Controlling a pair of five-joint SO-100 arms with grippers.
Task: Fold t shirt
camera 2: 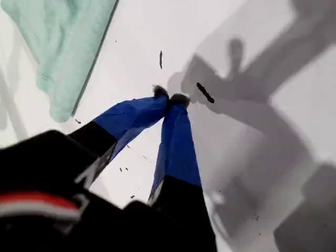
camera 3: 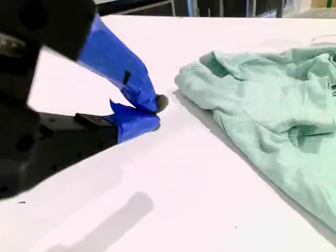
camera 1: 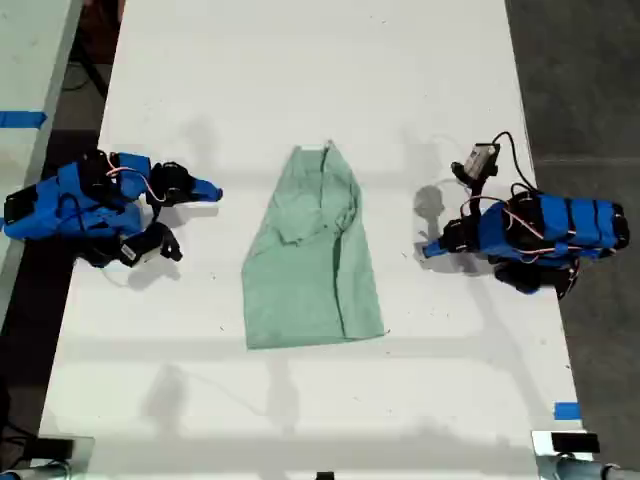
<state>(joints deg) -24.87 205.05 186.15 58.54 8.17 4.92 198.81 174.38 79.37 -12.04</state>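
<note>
Both my first gripper (camera 2: pixel 170 97) and my second gripper (camera 3: pixel 156 113) rest pressed together, empty, on the white table (camera 1: pixel 300 80) flanking the wrinkled mint-green cloth t shirt (camera 1: pixel 315 255).

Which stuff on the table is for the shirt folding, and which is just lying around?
For the job:
- the t shirt
- my first gripper, shut
- my second gripper, shut

Just lying about:
- blue tape on the white table
- blue tape strip beside the table
</note>
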